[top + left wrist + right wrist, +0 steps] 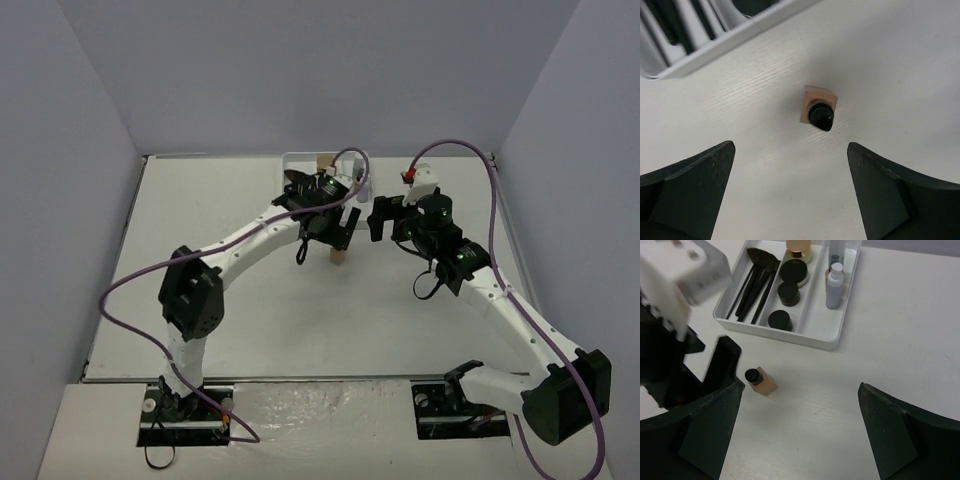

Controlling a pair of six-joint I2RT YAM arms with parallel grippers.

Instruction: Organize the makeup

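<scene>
A square tan bottle with a black cap stands upright on the table, just in front of the white tray. My left gripper hangs open above it, with nothing between the fingers. In the right wrist view the same tan bottle stands apart from the tray. The tray holds black brushes, round black compacts, a gold-lidded jar and a pale bottle. My right gripper is open and empty over bare table. From above, the tan bottle sits below the left gripper.
The tray lies at the table's far edge, half hidden by the left arm. My right gripper faces the left one from close by. The left arm's wrist crowds the left of the right wrist view. Grey walls enclose the table.
</scene>
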